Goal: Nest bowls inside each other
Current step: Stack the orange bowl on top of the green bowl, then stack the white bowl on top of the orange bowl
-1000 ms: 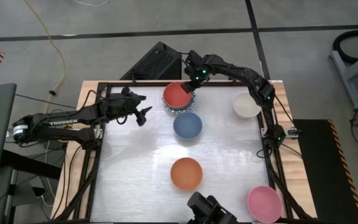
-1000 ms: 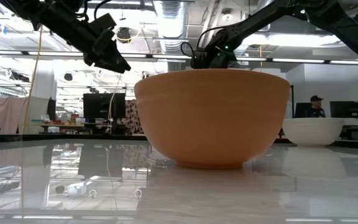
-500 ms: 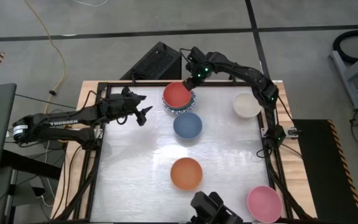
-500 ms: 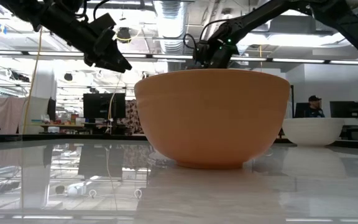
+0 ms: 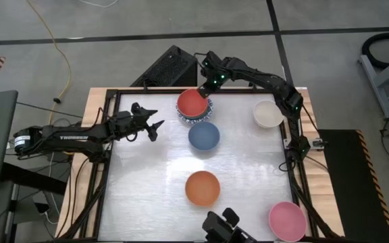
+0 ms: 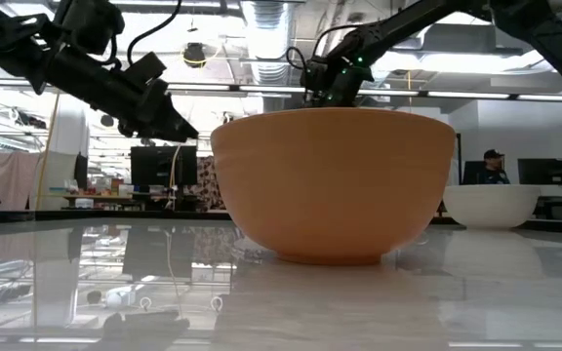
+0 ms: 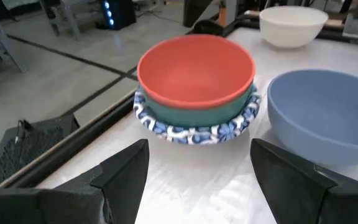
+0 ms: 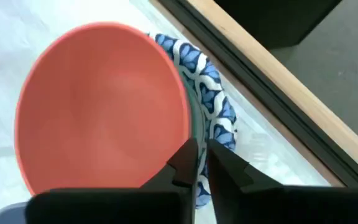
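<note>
A red bowl [image 5: 192, 102] sits nested in a teal bowl [image 7: 194, 113], which sits in a blue-patterned white bowl [image 7: 191, 132]; this stack is at the table's far edge. A blue bowl [image 5: 203, 136] stands just in front of it on the near side. The orange bowl [image 5: 202, 187], the cream bowl [image 5: 268, 113] and the pink bowl [image 5: 287, 220] stand apart. My right gripper [image 8: 202, 152] hovers over the stack's far right rim, its fingers almost together and holding nothing. My left gripper [image 5: 156, 121] is open, left of the stack and pointing at it.
A black frame [image 5: 107, 169] borders the table. A black box [image 5: 171, 67] stands beyond the far edge. Another robot gripper is at the near edge. The orange bowl [image 6: 332, 180] fills the low view and hides the stack. A person [image 6: 496, 166] stands far off.
My left gripper has sunk toward the table, still open and left of the stack. My right gripper has risen a little over the stack's far rim. The bowls have stayed where they were.
</note>
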Motion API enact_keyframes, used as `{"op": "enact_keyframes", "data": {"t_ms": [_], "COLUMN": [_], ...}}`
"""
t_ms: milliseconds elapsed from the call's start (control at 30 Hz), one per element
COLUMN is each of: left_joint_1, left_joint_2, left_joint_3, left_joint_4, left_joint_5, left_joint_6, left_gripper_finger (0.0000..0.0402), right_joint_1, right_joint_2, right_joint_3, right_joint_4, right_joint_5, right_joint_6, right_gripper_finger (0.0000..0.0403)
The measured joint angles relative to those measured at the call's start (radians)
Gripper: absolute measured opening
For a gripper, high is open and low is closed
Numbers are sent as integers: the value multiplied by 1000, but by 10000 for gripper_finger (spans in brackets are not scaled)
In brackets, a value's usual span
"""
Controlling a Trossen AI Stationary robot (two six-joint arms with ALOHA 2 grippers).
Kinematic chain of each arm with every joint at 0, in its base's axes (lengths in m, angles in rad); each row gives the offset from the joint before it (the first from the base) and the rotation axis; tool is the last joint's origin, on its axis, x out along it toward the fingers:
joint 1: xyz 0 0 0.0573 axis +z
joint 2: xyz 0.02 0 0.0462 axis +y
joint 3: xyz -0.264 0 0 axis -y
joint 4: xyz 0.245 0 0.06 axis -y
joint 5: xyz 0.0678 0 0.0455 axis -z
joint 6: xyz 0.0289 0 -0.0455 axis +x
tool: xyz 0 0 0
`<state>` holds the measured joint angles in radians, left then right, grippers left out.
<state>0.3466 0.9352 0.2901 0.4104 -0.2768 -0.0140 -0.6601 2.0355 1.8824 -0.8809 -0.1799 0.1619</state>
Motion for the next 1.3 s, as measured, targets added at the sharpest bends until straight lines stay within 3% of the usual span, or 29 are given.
{"op": "enact_keyframes", "data": {"t_ms": [367,900,1067,1300], "left_joint_1": [0,0,0,0], "left_joint_2": [0,0,0,0], "left_joint_3": [0,1,1,1], "left_joint_4": [7,-8,-60,-112], "left_joint_5": [4,5,6,26], "left_joint_6": [-35,-33,-32,-32], "left_gripper_finger": [270,270,270,270], "right_joint_1": [49,41,31,47], "right_joint_2": [14,-12,-44,-38], "right_joint_3": [-3,-21,-19,-23], "right_joint_4": [15,9,-209,-646], "right_joint_5": [80,89,170,496], "right_joint_6": [-12,-34,-45,144], "right_gripper_finger": [13,17,17,28]}}
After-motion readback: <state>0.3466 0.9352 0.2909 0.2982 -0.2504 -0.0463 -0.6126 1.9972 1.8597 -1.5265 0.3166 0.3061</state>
